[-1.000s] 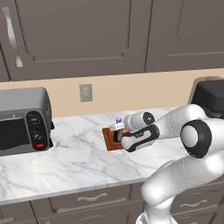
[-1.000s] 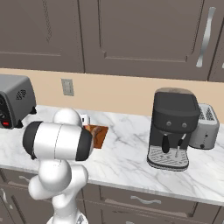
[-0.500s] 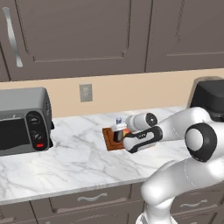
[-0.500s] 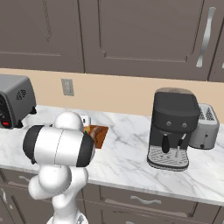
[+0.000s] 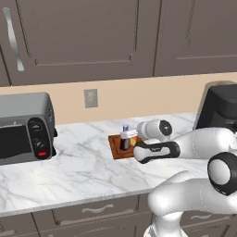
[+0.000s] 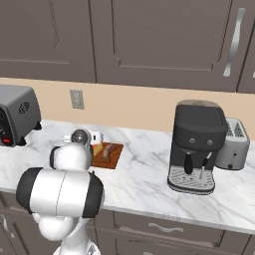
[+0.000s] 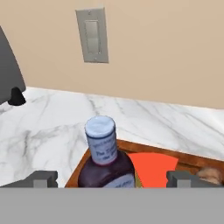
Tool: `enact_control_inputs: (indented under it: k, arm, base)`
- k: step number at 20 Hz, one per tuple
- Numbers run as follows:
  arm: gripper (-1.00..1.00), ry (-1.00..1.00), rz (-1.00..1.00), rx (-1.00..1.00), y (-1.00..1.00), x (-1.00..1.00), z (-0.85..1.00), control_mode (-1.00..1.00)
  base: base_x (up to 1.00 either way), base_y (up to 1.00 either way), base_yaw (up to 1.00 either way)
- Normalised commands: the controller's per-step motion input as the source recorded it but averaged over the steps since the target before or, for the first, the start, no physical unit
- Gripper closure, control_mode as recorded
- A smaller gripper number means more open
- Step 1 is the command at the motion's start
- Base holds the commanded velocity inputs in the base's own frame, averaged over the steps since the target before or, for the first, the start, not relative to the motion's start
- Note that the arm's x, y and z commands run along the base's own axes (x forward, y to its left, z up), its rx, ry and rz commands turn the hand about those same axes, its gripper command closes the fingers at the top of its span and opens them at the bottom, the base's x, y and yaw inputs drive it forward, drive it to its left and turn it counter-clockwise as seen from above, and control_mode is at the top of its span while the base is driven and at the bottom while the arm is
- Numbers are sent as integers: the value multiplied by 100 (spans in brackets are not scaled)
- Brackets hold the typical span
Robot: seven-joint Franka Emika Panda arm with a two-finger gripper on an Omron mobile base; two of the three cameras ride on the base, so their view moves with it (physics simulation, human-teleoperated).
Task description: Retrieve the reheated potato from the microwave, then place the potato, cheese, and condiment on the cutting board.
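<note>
Cutting board (image 6: 113,156) on marble counter (image 6: 149,174) (potato (image 6: 106,152) on it), beside arm (image 6: 69,184).

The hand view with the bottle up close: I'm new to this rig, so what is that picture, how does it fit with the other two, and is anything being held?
The machine is a white robot arm on a driving base, working at a marble counter. Two cameras ride on the base behind it, one on its left and one on its right, so they show the same scene from two sides. The third camera sits on the hand and looks along the gripper; the two small dark finger tips rise at its bottom edge.

Between those tips stands the condiment, a dark sauce bottle with a pale cap, upright on the cutting board. Beside it lie the orange cheese and part of the potato. The jaws stand wide apart on either side of the bottle, so nothing is held. A toaster oven sits to the left, a coffee machine to the right.
</note>
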Motion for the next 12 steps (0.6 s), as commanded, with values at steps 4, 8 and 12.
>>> enact_control_inputs:
  k: [4, 8, 12]
  arm:
    - [-100, 10, -5, 1, 0, -26, 45, -100]
    - [-100, 18, -4, 4, 0, -31, 49, -100]
    - [-100, 21, -4, 4, 0, -50, 42, -100]
  base:
    - [0, 0, 0]
    - [0, 0, 0]
    - [0, 0, 0]
